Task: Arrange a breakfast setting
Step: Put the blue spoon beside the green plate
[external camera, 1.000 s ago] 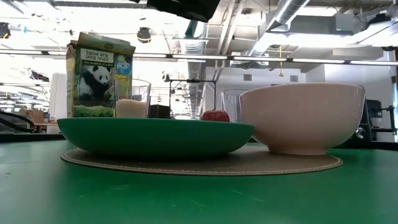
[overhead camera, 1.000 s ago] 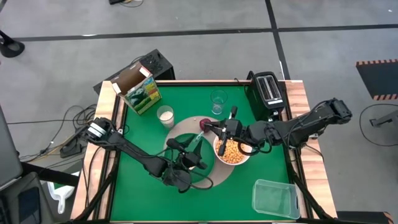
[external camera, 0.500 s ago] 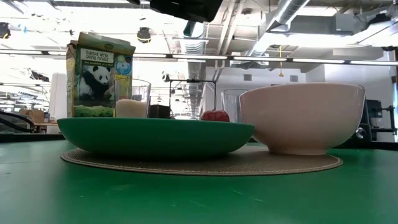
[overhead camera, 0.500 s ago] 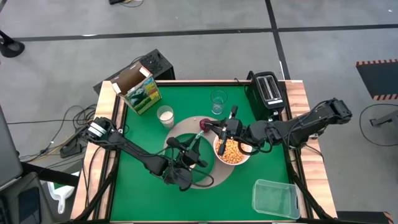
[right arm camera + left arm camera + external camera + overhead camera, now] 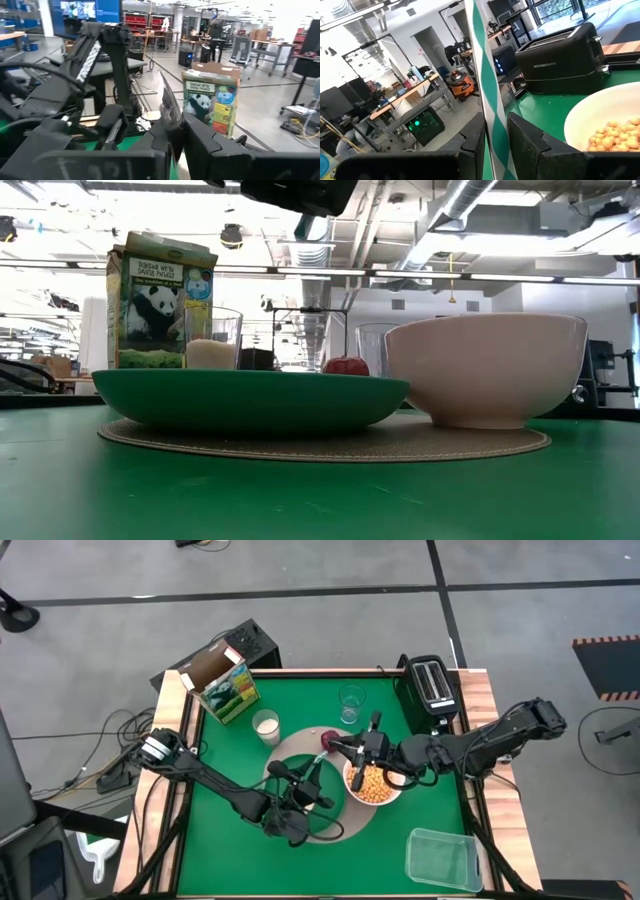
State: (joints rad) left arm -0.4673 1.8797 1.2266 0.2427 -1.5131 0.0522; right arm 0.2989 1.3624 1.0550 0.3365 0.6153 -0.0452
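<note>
I have both arms meeting over the middle of the green worktop (image 5: 225,835), each with a grip on the silver spoon (image 5: 318,767). The left end effector (image 5: 308,785) hangs above the dark green plate (image 5: 288,758), and in its wrist view its fingers are pressed onto either side of the spoon's thin handle, which stands up between them mirroring green and white. The right end effector (image 5: 335,747) reaches in from the right side, over the edge of the white bowl (image 5: 390,798), and its wrist view shows its fingers pinching the same thin, shiny strip. The spoon is lifted, slanting between the two above the plate. Plate and bowl sit side by side on the round tan mat (image 5: 350,830), and the bowl holds golden cereal. The red fruit (image 5: 327,737) lies at the mat's far edge, just beside the right end effector. The small milk glass (image 5: 266,726) stands just beyond the mat on the left arm's side, the clear glass (image 5: 351,702) farther back. The cereal box (image 5: 228,685) stands open at the far left corner, the black toaster (image 5: 432,685) at the far right corner, and a clear container (image 5: 443,858) at the near right.
</note>
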